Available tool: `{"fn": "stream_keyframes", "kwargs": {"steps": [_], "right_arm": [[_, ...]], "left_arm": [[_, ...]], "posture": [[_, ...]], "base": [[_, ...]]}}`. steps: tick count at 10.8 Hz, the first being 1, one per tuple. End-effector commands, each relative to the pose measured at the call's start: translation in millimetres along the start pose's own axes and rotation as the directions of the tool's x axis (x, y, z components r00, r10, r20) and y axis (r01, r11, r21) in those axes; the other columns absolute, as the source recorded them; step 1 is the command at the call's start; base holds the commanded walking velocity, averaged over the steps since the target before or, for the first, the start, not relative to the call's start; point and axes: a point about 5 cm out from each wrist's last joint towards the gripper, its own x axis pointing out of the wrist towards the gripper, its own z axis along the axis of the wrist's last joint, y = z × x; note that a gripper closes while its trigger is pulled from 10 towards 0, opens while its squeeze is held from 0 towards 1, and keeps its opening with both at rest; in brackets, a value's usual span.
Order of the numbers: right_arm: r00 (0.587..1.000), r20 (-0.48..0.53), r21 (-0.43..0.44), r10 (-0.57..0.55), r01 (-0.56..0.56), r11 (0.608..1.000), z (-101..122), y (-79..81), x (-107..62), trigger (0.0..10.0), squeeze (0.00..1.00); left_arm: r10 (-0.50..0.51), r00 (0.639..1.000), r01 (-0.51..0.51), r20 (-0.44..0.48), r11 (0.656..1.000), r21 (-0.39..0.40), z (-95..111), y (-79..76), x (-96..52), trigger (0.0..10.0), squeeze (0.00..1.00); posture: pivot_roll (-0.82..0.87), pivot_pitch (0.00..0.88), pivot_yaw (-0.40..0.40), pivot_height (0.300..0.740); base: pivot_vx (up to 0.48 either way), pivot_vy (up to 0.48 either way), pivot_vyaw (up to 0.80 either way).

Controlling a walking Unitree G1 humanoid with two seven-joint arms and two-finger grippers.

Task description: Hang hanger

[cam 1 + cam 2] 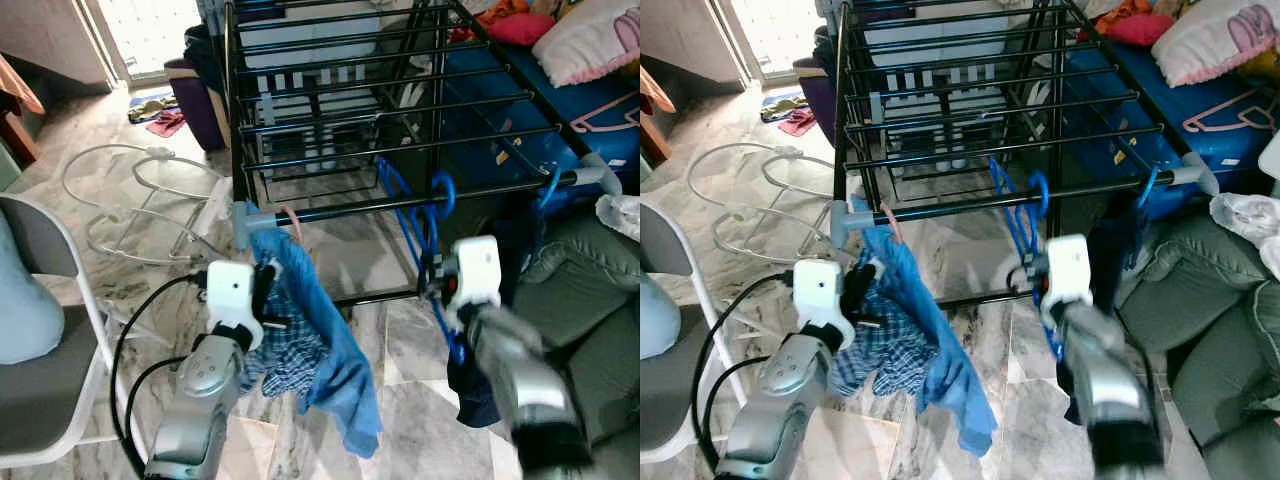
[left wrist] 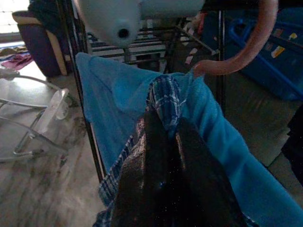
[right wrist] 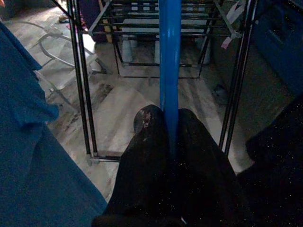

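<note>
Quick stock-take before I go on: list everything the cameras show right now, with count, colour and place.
Drying rack: one, black, ahead.
Blue hangers: two, hooked on the rack's front rail.
Pink hanger hook: one, on the same rail, over the cloth.
Blue cloth: one, hanging at the rail's left end.
Checked garment: one, blue and white, against the cloth.
Folding chair: one, grey, far left.
Pillow: one, white and pink, upper right.
Left claw: shut on checked garment.
Right claw: shut on blue hanger.

A blue hanger [image 1: 432, 225] hangs by its hook from the front rail of the black drying rack [image 1: 380, 110], tilted.
</note>
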Motion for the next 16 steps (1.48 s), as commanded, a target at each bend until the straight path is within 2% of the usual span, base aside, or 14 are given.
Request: {"fn": "stream_keyframes", "kwargs": {"steps": [1,4,16], "right_arm": [[1.000,0.027,-0.011,-0.001,0.001,1.000,7.2,4.1,-2.9,10.0,0.00],[1.000,0.003,-0.017,0.009,-0.009,1.000,4.8,11.4,-8.1,10.0,0.00],[0.999,-0.014,-0.034,0.032,-0.032,0.999,6.2,17.3,-7.1,10.0,0.00]], "left_arm": [[0.016,1.000,-0.017,0.015,1.000,0.023,3.4,2.0,-1.9,10.0,0.00],[0.001,1.000,0.000,-0.024,0.999,0.044,-0.7,-2.5,-0.9,10.0,0.00],[-0.002,1.000,0.003,-0.014,0.997,0.075,1.5,-4.9,3.3,10.0,0.00]], "posture": [[-0.17,0.066,0.053,0.740],[-0.17,0.076,0.051,0.740],[-0.18,0.045,0.046,0.740]], "base": [[0.000,0.000,0.00],[-0.215,0.000,0.00],[-0.380,0.000,0.00]]}}
